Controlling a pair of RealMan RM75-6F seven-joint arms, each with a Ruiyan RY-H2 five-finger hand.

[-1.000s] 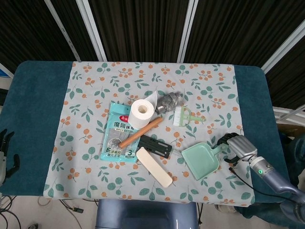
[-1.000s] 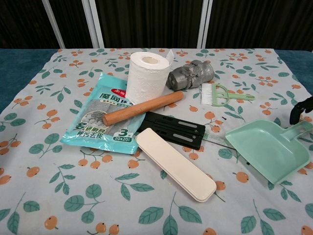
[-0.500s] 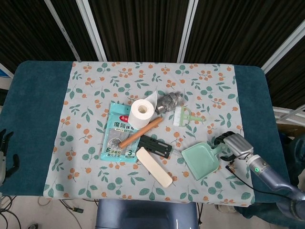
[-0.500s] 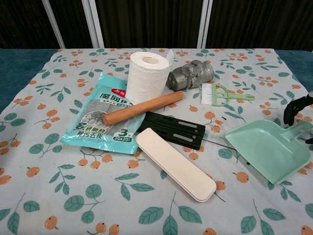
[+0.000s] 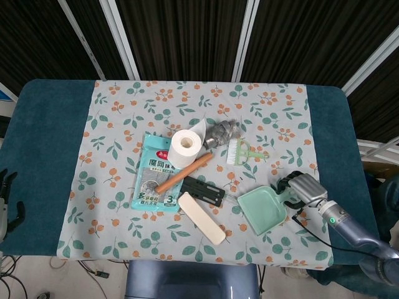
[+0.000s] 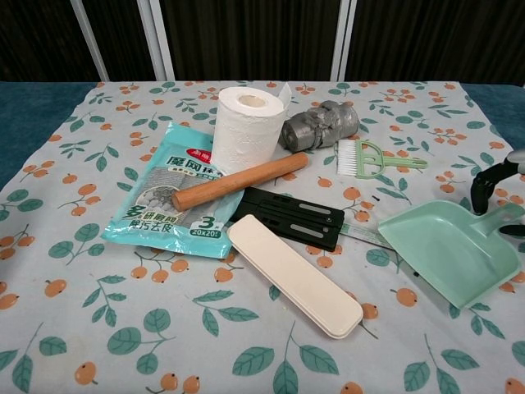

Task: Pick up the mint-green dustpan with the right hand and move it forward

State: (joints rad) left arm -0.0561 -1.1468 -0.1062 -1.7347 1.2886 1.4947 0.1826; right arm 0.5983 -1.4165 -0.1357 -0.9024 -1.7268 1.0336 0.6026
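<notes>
The mint-green dustpan lies flat on the floral cloth at the front right, its handle pointing right and away. In the chest view the dustpan sits at the right edge. My right hand is at the handle's end, dark fingers curved over and beside the handle without a closed grip. The pan rests on the cloth. My left hand hangs off the table's far left edge, fingers apart and holding nothing.
A small green brush lies just beyond the dustpan. Left of it are a black holder, a cream case, a wooden roller, a paper roll, a teal packet and a grey wad.
My right hand has slid left and forward along the table onto the dustpan's handle. The dustpan has stayed put, and the left hand has not moved.
</notes>
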